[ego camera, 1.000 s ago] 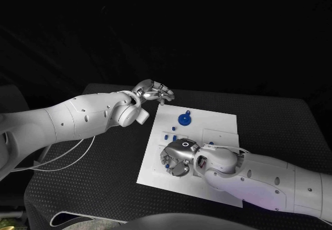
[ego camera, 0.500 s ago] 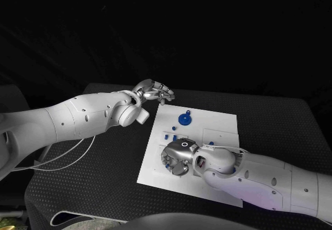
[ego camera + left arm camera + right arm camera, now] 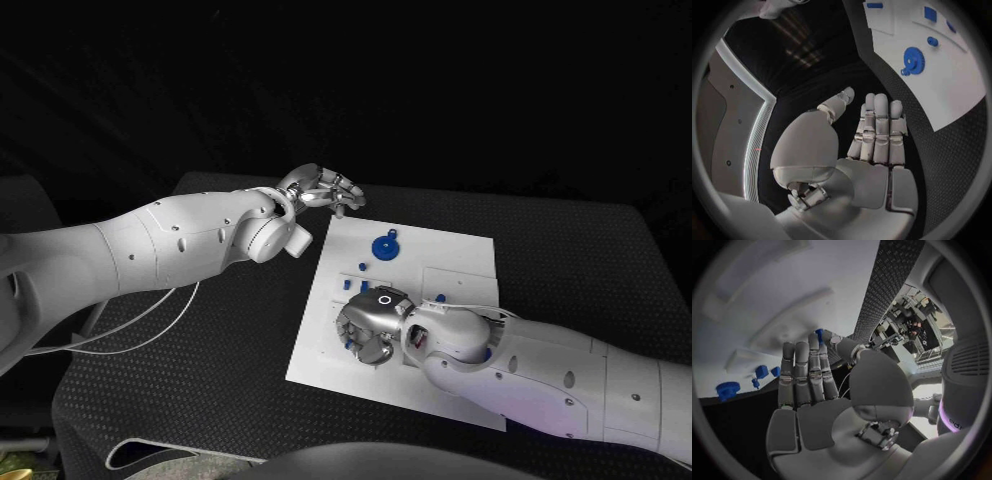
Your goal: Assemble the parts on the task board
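The white task board point(image 3: 447, 255) lies in the middle of the table. On its far part sits a blue gear point(image 3: 385, 248), also in the left wrist view point(image 3: 913, 60) and the right wrist view point(image 3: 727, 389). Small blue parts point(image 3: 346, 285) stand near the board's left edge. My right hand point(image 3: 372, 325) is low over the board's left middle. In its wrist view its fingers are stretched out and a small blue part point(image 3: 819, 333) shows by the fingertips, not held. My left hand point(image 3: 320, 188) hovers off the board's far left corner, fingers partly bent, holding nothing point(image 3: 876, 135).
The black table point(image 3: 216, 330) stretches wide on both sides of the board. Its far edge runs just behind my left hand. Another small blue part point(image 3: 441, 298) stands on the board near my right wrist.
My right hand has shifted very slightly over the board. The left arm and the gear have stayed where they were.
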Robot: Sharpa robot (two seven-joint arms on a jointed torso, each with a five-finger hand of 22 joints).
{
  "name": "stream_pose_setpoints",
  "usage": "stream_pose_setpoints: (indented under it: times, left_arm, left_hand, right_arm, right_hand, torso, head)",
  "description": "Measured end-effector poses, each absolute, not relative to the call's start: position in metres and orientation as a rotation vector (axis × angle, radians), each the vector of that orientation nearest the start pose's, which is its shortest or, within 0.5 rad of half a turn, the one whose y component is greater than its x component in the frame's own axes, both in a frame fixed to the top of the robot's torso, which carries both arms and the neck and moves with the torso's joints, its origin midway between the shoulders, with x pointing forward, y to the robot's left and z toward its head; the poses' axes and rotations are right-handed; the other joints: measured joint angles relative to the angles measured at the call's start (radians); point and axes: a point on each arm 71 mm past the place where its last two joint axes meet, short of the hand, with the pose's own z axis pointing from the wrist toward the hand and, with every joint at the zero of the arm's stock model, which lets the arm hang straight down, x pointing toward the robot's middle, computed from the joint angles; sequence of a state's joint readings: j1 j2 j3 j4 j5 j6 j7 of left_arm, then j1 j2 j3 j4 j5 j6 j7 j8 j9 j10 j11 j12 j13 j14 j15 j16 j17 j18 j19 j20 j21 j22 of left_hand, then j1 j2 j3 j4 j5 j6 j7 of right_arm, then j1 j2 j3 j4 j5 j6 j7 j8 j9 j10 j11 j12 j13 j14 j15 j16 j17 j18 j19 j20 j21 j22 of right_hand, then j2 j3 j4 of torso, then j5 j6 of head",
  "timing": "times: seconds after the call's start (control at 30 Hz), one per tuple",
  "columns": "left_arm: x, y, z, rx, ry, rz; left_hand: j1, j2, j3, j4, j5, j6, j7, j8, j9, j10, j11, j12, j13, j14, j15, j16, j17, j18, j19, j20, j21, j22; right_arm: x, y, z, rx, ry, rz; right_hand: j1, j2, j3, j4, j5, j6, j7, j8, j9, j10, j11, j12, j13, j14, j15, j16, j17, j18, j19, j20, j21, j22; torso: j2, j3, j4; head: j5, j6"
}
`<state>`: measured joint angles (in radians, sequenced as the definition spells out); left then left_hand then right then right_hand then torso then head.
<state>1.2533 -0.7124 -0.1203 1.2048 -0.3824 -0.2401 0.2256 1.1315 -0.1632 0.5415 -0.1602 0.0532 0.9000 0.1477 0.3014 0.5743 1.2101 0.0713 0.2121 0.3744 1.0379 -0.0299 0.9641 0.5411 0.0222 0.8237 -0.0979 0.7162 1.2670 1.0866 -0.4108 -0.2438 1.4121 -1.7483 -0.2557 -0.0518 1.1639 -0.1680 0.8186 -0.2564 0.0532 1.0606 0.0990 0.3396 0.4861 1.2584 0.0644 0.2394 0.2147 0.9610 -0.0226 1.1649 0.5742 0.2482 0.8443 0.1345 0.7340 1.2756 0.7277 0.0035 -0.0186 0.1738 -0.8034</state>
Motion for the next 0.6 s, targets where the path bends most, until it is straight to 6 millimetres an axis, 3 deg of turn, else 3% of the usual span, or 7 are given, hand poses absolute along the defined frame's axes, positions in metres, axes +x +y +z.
stream_pose_setpoints:
  times: [0.6]
  left_arm:
    - [0.542, 0.233, -0.202, -0.771, 1.654, -1.178]
  left_hand:
    - [0.000, 0.000, 0.003, 0.003, 0.000, -0.002, -0.002, 0.000, 0.001, -0.004, 0.004, 0.000, 0.000, 0.000, 0.000, 0.000, 0.001, 0.000, 0.000, 0.000, 0.000, 0.001]
  right_arm:
    - [0.402, -0.019, -0.295, -0.667, 1.695, 0.876]
  right_hand:
    - [0.012, 0.001, 0.019, -0.003, 0.000, 0.011, -0.004, 0.014, 0.021, 0.019, -0.009, 0.007, 0.014, 0.013, -0.013, 0.011, -0.004, 0.000, 0.020, -0.012, 0.009, 0.002]
  torso:
    - [-0.001, -0.0008, 0.0003]
  head:
    - [-0.002, 0.002]
